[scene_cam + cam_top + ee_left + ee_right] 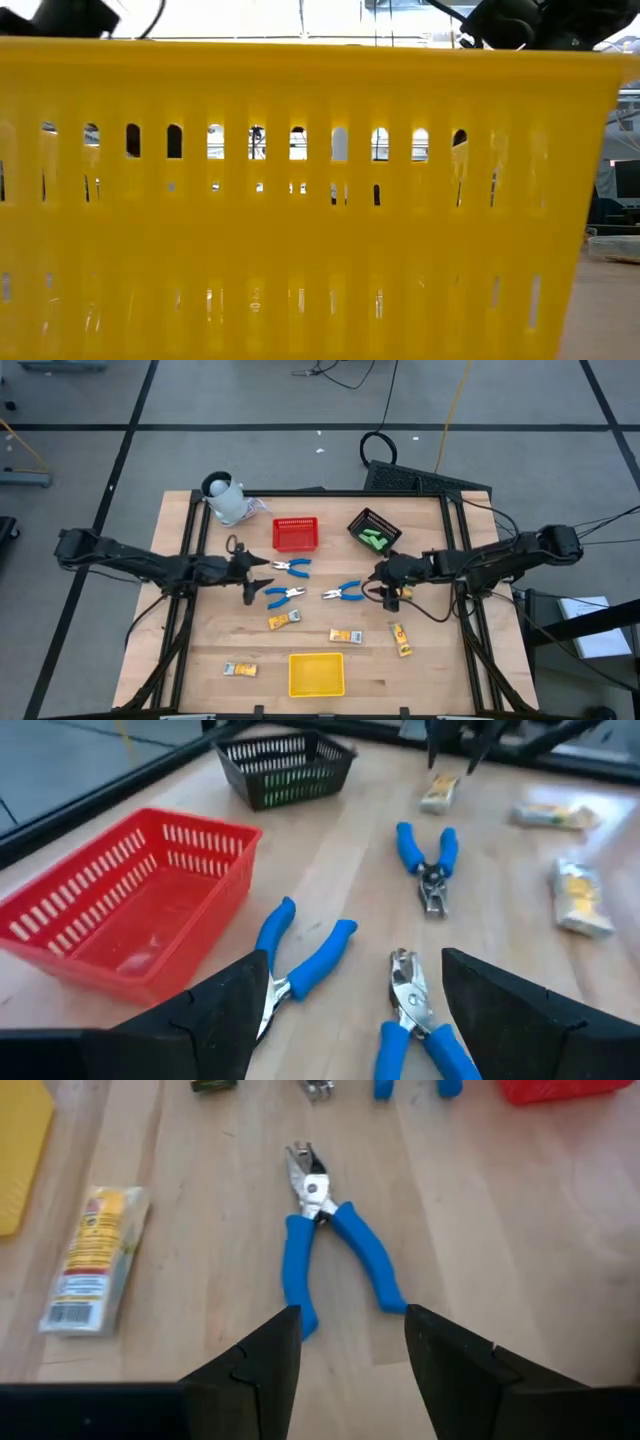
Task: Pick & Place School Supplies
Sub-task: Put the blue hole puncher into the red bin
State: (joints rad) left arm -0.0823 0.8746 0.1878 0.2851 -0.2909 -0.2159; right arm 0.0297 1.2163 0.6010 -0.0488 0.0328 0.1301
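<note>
Three blue-handled pliers lie flat on the wooden table: one [290, 567] near the red basket, one [285, 596] nearer the front, one [343, 592] to their right. My left gripper [258, 578] hovers open just left of the first two [300, 955] [410, 1010], touching neither. My right gripper [378, 582] hovers open just right of the third pliers [330, 1240], whose handles point toward it. Yellow-orange packets [284, 620] [345, 635] [400, 638] lie flat nearer the front. Green blocks [374, 540] sit in the black basket [360, 520].
The red basket [295, 533] stands at the back middle, a white object [227, 498] at the back left. A yellow tray [316, 674] sits at the front edge and fills the low view [320, 200]. Another packet [239, 669] lies at the front left.
</note>
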